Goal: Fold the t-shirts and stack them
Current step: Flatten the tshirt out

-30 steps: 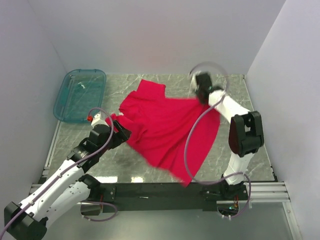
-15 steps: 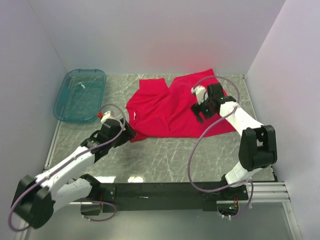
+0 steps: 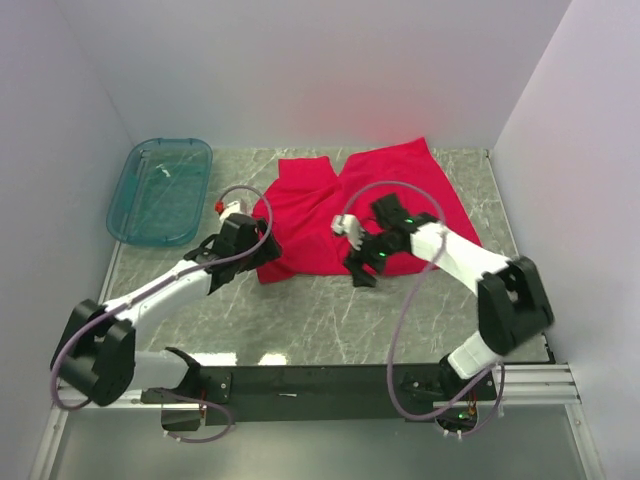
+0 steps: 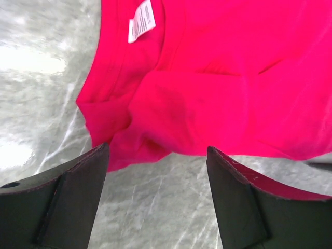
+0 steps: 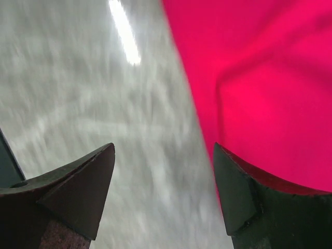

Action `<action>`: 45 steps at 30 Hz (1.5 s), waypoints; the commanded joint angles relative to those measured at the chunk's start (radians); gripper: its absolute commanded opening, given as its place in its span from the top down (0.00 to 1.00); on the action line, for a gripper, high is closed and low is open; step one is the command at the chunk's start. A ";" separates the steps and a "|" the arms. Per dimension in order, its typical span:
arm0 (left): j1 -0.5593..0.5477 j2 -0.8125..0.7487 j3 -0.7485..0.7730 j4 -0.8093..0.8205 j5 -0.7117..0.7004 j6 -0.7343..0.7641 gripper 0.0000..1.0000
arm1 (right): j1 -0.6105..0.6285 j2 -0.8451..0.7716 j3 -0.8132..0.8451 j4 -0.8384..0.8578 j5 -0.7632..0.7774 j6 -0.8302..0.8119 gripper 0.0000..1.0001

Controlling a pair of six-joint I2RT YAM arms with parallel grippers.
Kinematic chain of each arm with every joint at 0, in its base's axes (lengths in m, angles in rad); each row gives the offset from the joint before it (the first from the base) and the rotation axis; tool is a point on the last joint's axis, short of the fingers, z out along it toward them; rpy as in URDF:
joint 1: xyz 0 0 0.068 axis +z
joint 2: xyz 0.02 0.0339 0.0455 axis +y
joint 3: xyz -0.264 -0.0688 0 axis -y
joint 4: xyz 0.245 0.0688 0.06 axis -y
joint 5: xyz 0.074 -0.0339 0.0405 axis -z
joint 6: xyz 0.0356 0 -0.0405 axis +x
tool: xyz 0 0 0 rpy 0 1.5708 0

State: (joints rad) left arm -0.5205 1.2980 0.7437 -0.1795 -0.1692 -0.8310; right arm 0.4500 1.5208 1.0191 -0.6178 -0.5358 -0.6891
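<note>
Jaws on both arms gape beside red t-shirt (image 3: pixel 400 180), its white label (image 4: pixel 141 21) illegible.

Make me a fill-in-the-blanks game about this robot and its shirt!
The t-shirt is ____ in colour. Its small neck label is ____. The teal tub sits on the ____ arm's side. The left claw and right claw are both ____.
Missing words: red, white, left, open.
</note>
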 commanded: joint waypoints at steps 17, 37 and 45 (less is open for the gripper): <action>0.010 -0.773 -0.224 -0.287 -0.067 -0.112 0.06 | 0.151 0.610 0.699 0.041 0.117 0.459 0.30; 0.013 -0.720 -0.181 -0.244 -0.033 -0.086 0.05 | 0.637 -0.031 0.021 -0.192 -0.021 -0.061 0.30; 0.014 -0.597 -0.159 -0.166 0.002 -0.056 0.05 | 0.221 -0.119 0.113 -0.090 -0.070 0.042 0.19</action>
State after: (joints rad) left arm -0.5133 0.6353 0.5312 -0.4244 -0.1978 -0.9207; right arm 0.7521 1.4895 1.1320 -0.7742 -0.6205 -0.7052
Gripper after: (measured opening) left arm 0.950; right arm 0.806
